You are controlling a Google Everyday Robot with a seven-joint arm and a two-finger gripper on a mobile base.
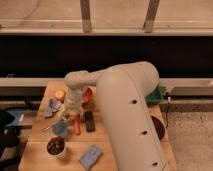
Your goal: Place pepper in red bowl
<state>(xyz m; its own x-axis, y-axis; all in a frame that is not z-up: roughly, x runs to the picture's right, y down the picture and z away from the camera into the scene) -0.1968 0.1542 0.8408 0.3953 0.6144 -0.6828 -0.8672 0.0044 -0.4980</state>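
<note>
The pepper [77, 126] is a slim red-orange chili lying on the wooden table [115, 160], just left of a black block [89, 121]. The red bowl [89, 94] stands behind them, partly hidden by my white arm. My gripper [73, 111] hangs down from the wrist, just above and behind the pepper and to the front left of the red bowl. I see nothing held in it.
A round orange fruit [60, 95] and a blue packet [51, 106] lie at the left. A blue cup [60, 129], a cup with dark contents [55, 146] and a blue sponge [90, 156] are in front. A purple bowl [159, 127] shows at the right, behind my arm.
</note>
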